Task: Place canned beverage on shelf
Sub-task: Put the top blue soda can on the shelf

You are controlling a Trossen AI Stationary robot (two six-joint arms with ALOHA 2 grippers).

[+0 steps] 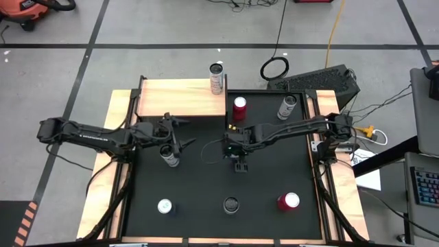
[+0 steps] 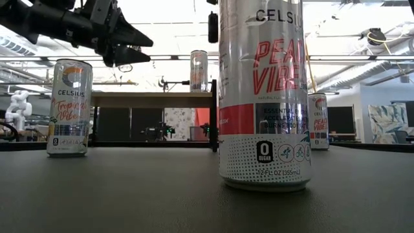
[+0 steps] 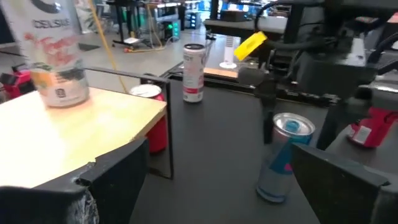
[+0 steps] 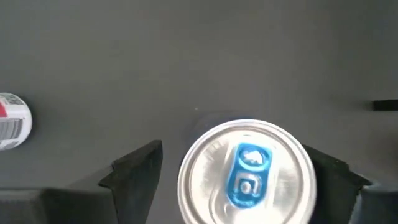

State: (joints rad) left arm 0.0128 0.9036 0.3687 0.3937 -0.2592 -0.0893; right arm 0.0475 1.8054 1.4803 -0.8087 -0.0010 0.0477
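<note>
Black mat [image 4: 199, 62] lies open around the can [image 4: 247, 171], right gripper [image 4: 235, 168] spread astride its rim; left gripper [image 3: 217, 165] spread too.

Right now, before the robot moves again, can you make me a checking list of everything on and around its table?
Surface: black mat, nothing spilled.
Job's things: shelf holds one shelf can at its far corner; the other cans stand upright on the mat, including a blue-tab can.
Clutter: nothing seen.
Grippers: left gripper open, beside the shelf; right gripper open, fingers either side of the blue-tab can.
Cables: yellow cable and black coil on the floor beyond the table.
Surroundings: keyboard on a desk to the right; no person seen.
</note>
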